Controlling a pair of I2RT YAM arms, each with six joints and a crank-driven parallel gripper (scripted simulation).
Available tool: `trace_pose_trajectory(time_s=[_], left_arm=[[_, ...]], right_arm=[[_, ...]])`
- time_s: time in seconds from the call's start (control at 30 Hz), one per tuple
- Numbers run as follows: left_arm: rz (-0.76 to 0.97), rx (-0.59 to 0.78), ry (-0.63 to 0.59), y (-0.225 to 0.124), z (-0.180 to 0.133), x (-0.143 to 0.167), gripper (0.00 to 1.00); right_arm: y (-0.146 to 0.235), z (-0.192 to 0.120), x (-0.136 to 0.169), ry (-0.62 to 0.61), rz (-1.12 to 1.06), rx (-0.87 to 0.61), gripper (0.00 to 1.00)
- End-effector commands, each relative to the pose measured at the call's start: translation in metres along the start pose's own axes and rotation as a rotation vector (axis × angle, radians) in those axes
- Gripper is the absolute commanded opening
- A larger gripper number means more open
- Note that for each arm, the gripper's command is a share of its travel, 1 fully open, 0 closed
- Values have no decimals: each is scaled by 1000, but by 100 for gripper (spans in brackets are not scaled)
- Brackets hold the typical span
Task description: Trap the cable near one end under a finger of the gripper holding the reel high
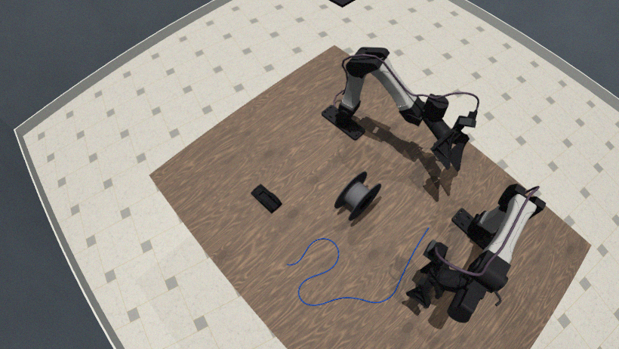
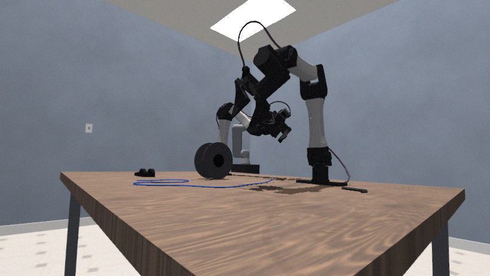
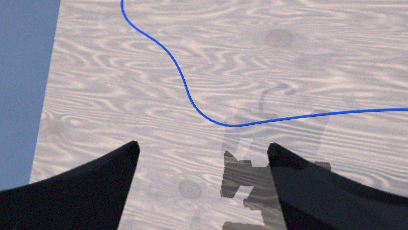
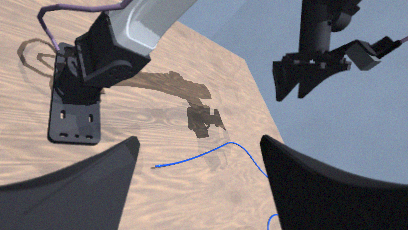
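Observation:
The black reel with a grey core [image 1: 356, 197] [image 2: 205, 161] stands on its flange rims on the wooden table, with neither gripper near it. The blue cable [image 1: 404, 268] [image 2: 216, 187] [image 3: 235, 126] [image 4: 192, 159] lies on the table in a winding line. One end lies near the left arm's base, the other lies in front of the reel. My left gripper [image 2: 242, 120] [image 3: 203, 145] [image 4: 290, 100] is open and empty, above the table near the cable's bend. My right gripper [image 1: 453, 168] [image 2: 284, 135] [image 4: 199, 138] is open and empty, raised beyond the reel.
A small black block-like object [image 1: 266, 198] [image 2: 145, 172] lies on the table on the reel's far side from the arms. The left arm's base plate [image 1: 460, 218] [image 4: 75, 135] is close to one cable end. The right arm's base plate [image 1: 331, 113] is behind the reel.

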State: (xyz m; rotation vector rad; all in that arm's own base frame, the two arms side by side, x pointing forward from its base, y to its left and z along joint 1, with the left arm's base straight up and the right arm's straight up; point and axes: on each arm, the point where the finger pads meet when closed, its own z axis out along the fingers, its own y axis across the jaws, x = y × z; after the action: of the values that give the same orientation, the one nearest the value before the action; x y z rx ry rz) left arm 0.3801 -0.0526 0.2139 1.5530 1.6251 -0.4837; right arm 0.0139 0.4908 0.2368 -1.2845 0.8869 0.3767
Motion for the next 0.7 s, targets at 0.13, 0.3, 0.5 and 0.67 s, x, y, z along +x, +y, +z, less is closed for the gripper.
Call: trace_pose_trajectory(time_s=[0.13, 0.3, 0.5, 0.67], left_arm=[[12, -16, 11, -9, 2, 0, 100], [-20, 3, 20, -35, 14, 11, 100], [-63, 35, 27, -70, 29, 24, 100], [-155, 64, 47, -109, 46, 40, 100]], right_arm=[[-20, -1, 1, -68, 185, -18, 100], [-49, -7, 29, -91, 396, -41, 100], [-79, -23, 62, -89, 549, -28, 100], [-101, -42, 99, -51, 651, 2, 100]])
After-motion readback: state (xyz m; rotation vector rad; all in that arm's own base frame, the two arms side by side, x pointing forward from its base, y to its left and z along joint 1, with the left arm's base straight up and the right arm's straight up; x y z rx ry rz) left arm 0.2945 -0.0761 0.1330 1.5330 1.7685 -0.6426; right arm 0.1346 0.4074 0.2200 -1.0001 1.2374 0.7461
